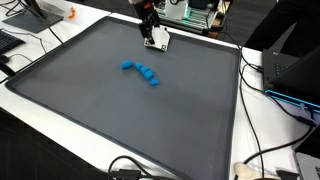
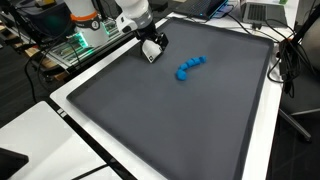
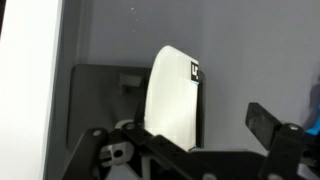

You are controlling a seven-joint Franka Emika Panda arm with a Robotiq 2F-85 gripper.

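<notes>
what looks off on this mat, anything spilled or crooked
Nothing is spilled or broken. The only odd thing is the blue linked piece, lying in a crooked curve near the middle of the dark mat, apart from the pincer near the mat's edge.

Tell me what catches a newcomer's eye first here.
The bright blue chain of small pieces stands out, lying curved and alone near the middle of the dark grey mat. Next comes the gripper, apart from the chain by the mat's far edge, its jaws open with a white piece between them; it fills the middle of the wrist view.
</notes>
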